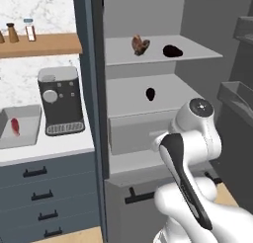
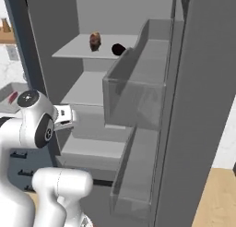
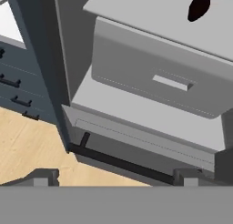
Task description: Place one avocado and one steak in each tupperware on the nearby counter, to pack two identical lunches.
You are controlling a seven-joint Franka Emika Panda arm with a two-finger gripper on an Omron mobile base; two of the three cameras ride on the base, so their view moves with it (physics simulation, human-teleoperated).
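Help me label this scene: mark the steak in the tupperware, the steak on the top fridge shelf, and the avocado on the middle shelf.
Steak in tupperware [image 1: 15, 126], left base view, middle of the red piece.
Top-shelf steak [image 1: 140, 44], left base view, centre of the brown lump.
Middle-shelf avocado [image 1: 150, 94], left base view, centre of the dark fruit.

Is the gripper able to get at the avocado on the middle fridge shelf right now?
Probably yes: the avocado lies alone on the open shelf, nothing before it, and the gripper faces the fridge just below.

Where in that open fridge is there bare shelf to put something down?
Middle shelf: bare except one avocado near its centre, so both sides are free. Upper shelf: steak and another avocado sit mid-shelf; its ends are bare. The ledge under the drawer is bare too.
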